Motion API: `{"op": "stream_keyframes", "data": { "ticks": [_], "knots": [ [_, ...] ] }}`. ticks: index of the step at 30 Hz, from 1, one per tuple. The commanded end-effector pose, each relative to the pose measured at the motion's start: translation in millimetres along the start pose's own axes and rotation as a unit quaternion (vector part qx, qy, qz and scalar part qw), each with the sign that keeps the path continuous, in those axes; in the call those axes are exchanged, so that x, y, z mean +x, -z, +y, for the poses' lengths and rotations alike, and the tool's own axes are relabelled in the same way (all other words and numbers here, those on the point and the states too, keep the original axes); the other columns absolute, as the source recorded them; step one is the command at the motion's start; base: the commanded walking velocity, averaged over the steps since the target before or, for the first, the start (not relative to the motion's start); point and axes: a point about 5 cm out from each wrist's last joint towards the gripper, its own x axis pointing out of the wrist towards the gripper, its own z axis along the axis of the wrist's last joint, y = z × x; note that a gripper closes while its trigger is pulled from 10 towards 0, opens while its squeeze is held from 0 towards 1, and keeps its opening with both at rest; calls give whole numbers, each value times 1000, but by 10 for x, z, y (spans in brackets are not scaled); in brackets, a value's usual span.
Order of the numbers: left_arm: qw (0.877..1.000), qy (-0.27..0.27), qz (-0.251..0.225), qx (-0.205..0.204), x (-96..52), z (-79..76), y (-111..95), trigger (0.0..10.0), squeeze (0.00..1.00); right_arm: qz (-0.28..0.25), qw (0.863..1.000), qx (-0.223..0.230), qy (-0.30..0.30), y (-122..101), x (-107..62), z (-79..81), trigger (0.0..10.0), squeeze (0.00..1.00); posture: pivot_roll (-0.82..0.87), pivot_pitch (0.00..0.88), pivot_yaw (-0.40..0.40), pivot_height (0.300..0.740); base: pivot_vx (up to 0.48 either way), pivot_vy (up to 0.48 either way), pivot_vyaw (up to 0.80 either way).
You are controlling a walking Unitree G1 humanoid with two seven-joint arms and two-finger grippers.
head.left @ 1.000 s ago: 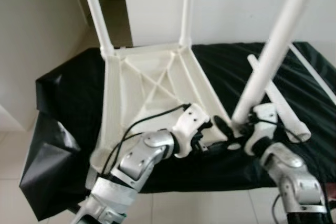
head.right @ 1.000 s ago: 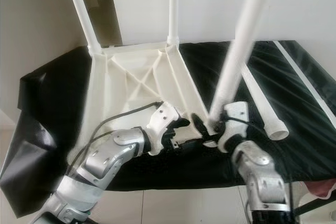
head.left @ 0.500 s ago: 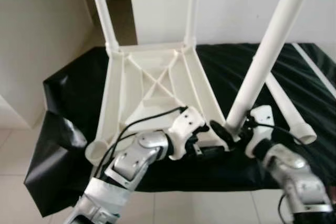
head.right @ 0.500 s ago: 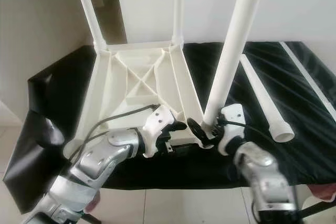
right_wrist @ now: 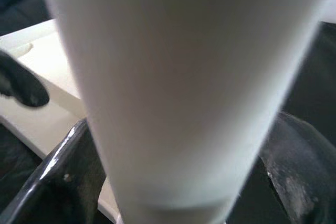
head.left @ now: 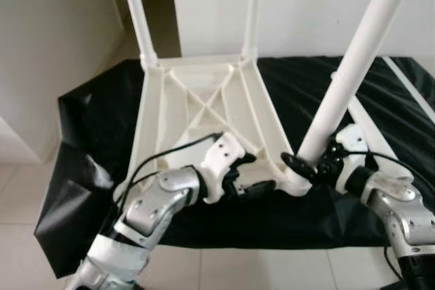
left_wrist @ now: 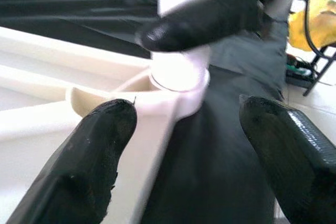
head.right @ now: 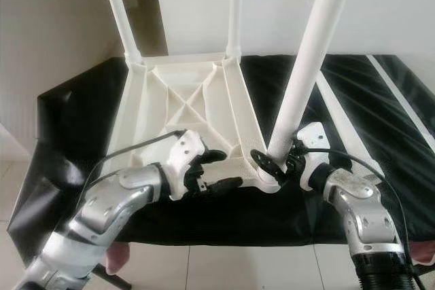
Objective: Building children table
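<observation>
Currently right tool is pinching white plastic tube leg seated in near-right corner socket of upturned white plastic tabletop on black-draped counter; left tool, fingers spread, hovering beside.

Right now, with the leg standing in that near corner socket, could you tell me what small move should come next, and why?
Probably press the leg straight down. The right gripper, jaws shut on it, holds its foot at the corner socket of the upturned tabletop, and it stands upright like the two other legs. The left gripper, jaws open, sits beside that corner.
</observation>
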Motion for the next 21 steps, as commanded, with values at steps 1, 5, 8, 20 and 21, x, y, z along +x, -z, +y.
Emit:
{"op": "stream_keyframes", "data": {
  "ticks": [1,5,8,20,21],
  "knots": [
    [994,105,-1,32,12,-185,-4,10000,0,4,1000,-6,-17,16,33,-6,10000,0,-34,0,-9,740,0,0,0],
    [994,103,-4,39,34,-236,7,10000,0,7,1000,-4,-27,42,55,-15,2667,0,-32,0,-12,740,0,0,0],
    [996,86,-21,27,71,-219,-21,10000,0,8,1000,1,-22,74,66,-28,0,0,-29,0,-15,740,0,0,0],
    [998,25,-39,29,112,-78,-59,10000,0,5,1000,21,0,168,28,11,10000,0,-33,0,-15,740,0,0,0],
    [999,13,-34,18,122,-33,-43,10000,0,1,999,37,25,186,20,30,10000,0,-35,0,-17,740,0,0,0]
  ]
}}
